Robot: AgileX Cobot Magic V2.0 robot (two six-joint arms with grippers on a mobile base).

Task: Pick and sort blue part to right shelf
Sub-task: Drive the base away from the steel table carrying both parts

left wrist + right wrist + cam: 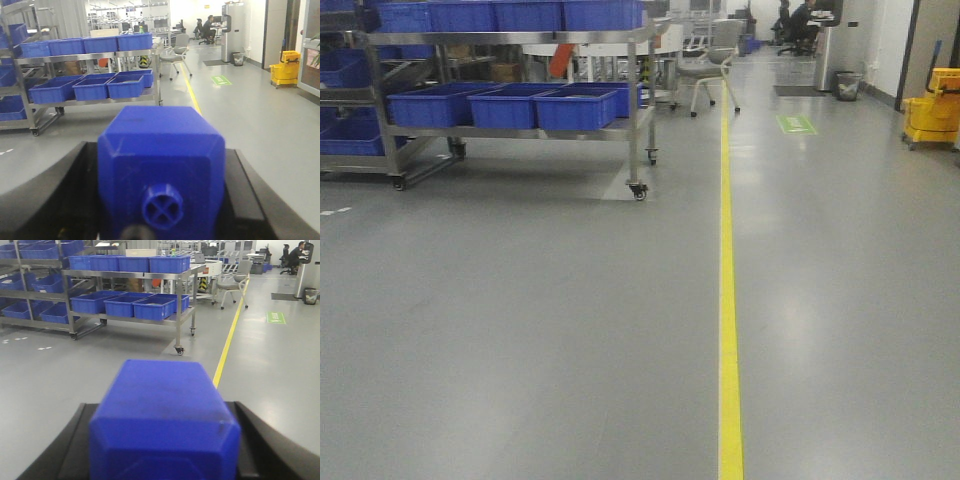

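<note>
**Both claws loaded; shelf ahead-left**

The wheeled shelf (500,38) carrying blue bins (575,110) stands ahead, left of the yellow line (730,300) and well apart from the robot. The left gripper (160,150) is clamped on a knobbed blue part (160,172), knob facing the camera. The right gripper (160,407) is clamped on a plain blue part (165,427). Neither arm looks nearer.

Blue part (160,150): solid blue, cross pattern on round boss. Second blue part (165,410): solid blue. Left pincer (160,192), right pincer (167,442): black. Floor (520,350): grey. Floor line (729,300): yellow. Bins (575,108): blue. Mop bucket (932,105): yellow.
</note>
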